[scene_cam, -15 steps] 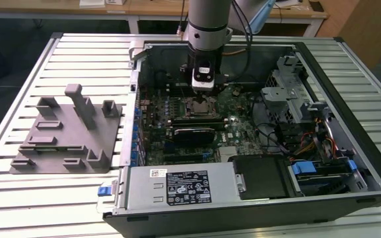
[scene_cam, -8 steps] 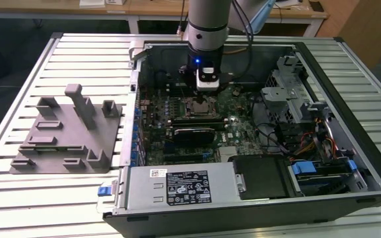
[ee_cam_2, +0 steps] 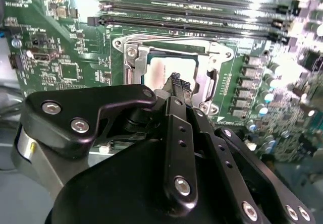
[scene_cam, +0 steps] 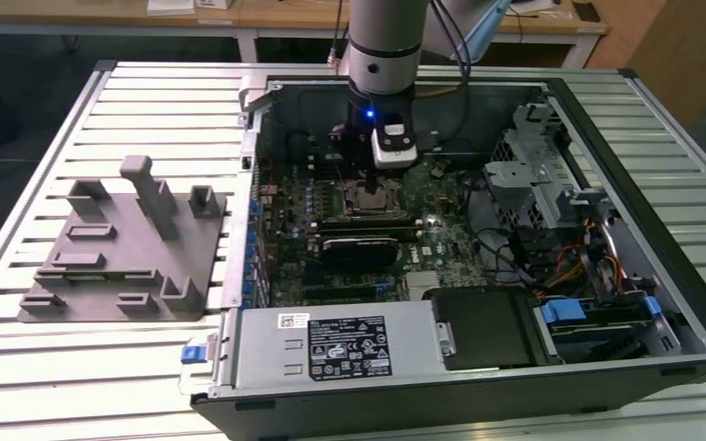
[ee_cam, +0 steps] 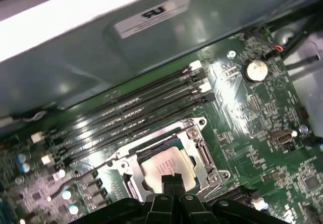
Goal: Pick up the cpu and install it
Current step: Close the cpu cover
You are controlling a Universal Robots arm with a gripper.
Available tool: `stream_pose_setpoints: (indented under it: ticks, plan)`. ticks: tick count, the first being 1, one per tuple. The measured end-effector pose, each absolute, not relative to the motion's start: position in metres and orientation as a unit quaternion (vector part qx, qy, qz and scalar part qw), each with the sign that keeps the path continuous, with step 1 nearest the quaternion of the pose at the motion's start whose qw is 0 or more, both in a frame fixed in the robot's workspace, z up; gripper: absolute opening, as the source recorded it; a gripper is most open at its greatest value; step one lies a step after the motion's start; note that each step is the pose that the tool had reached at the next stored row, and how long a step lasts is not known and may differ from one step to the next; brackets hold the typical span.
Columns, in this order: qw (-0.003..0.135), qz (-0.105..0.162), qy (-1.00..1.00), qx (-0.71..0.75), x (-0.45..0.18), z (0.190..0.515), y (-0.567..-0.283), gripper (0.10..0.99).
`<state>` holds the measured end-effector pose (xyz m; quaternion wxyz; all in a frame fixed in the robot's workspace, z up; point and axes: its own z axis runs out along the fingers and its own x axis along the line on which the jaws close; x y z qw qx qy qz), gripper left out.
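Note:
The cpu, a pale silver square chip, lies flat inside the open metal socket frame on the green motherboard. In the second wrist view the cpu shows in the same frame, partly hidden behind the black fingers. My gripper hangs right over the chip's edge, its two black fingers pressed together with nothing between them. The gripper looks shut in both wrist views. In the exterior view the gripper reaches down into the open computer case over the socket.
Long black memory slots run beside the socket. A grey plastic fixture stands on the slatted table at the exterior view's left. Inside the case are a power supply, a drive cage and loose cables.

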<state>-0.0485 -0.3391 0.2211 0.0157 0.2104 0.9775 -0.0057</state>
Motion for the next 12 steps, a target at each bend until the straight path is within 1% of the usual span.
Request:
stream_pose_setpoints:
  ticks: [12]
  plan:
    - [0.018,-0.014,0.993,0.116,-0.0485,0.2198,-0.3391,0.106]
